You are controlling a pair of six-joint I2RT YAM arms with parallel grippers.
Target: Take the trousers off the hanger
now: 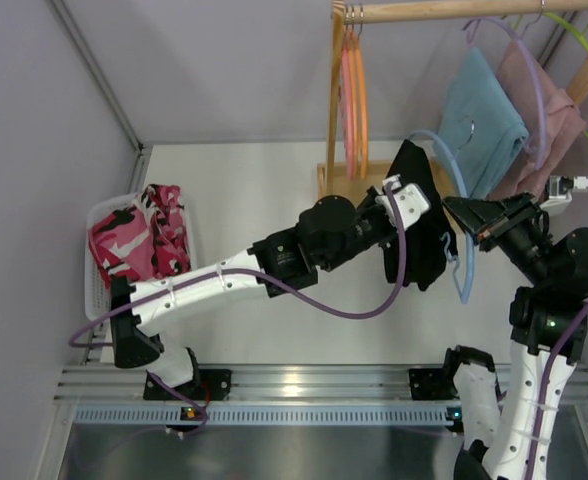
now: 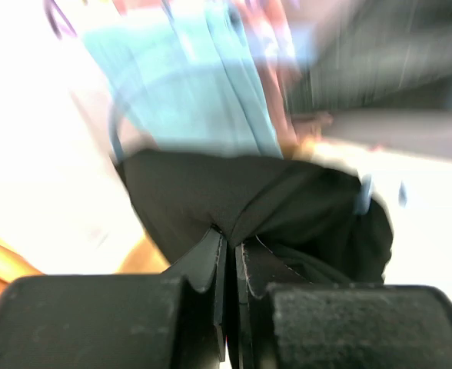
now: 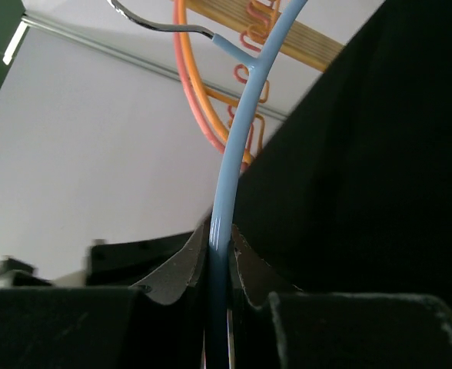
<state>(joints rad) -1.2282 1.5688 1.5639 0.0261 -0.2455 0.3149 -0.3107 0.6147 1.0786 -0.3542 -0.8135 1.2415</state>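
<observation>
Left wrist cam is pretty smeared up top, the teal cloth (image 2: 203, 84) at 12 o'clock is just blur. On the right wrist cam, the black trousers (image 3: 380, 169) run off-frame at 3 o'clock, and the blue hanger (image 3: 237, 146) disappears into the right gripper (image 3: 218, 237) at 6.

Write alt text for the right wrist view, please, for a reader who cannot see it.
The right gripper is shut on the blue hanger, which curves upward. The black trousers fill the right side; orange hangers show behind.

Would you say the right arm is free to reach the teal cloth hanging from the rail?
Probably not: the right gripper is shut on the blue hanger, though the teal cloth hangs close by.
</observation>
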